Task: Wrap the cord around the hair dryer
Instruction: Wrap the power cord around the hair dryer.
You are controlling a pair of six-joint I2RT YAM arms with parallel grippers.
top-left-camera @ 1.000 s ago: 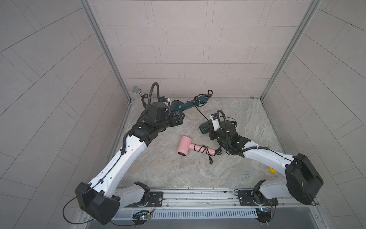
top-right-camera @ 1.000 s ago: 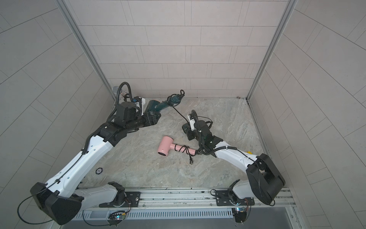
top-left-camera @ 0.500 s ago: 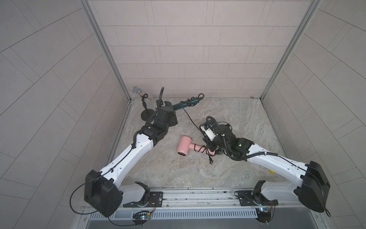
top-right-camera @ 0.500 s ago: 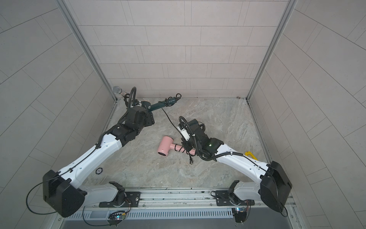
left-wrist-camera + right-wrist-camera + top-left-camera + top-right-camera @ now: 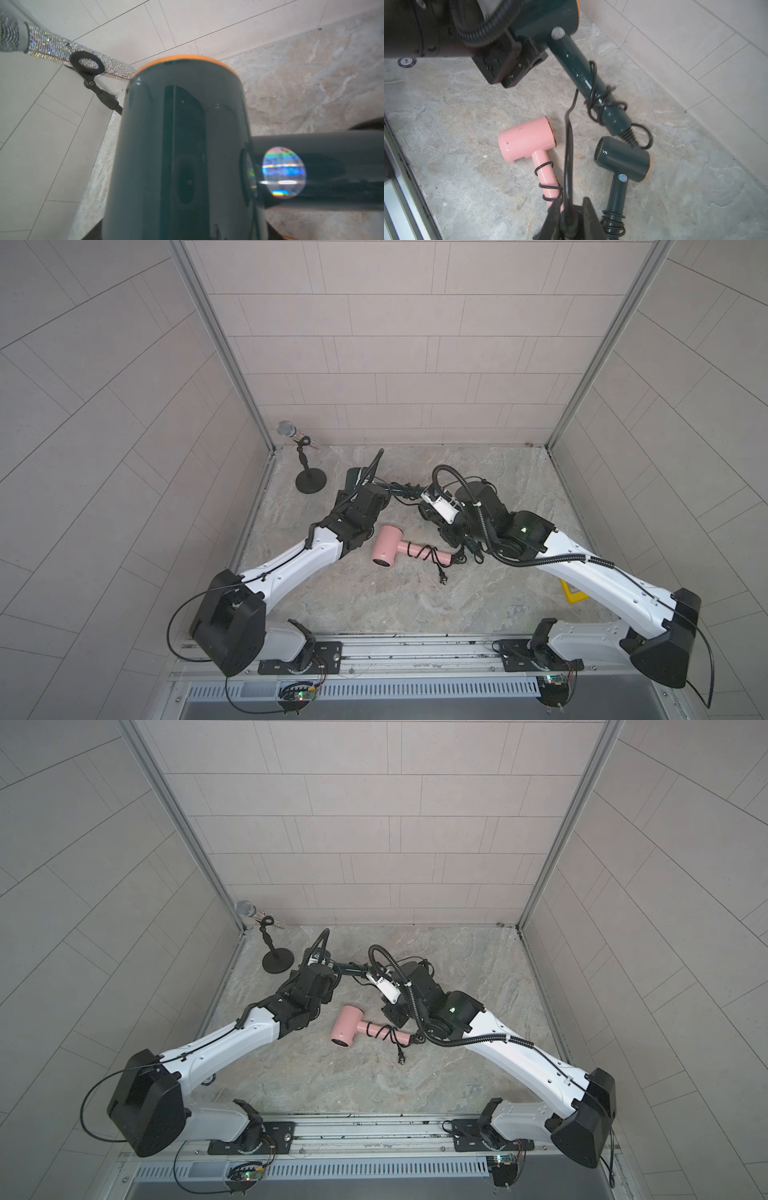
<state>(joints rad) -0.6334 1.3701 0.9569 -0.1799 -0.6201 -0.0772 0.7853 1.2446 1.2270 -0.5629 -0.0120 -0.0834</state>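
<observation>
The left gripper (image 5: 371, 492) clamps the barrel of the slick, hard green hair dryer (image 5: 577, 70); the right gripper (image 5: 571, 220) pinches its limp, springy cord (image 5: 568, 145), likely to uncoil.

The green hair dryer (image 5: 176, 145) is hard, dark plastic, glossy enough to mirror, with a holographic foil sticker (image 5: 283, 172). Its cord (image 5: 568, 145) looks like smooth black rubber. The pink hair dryer (image 5: 527, 139) is smooth satin plastic, slightly scuffed. The microphone (image 5: 62, 48) glitters with tiny stones. The floor (image 5: 467, 104) resembles matt veined stone.
</observation>
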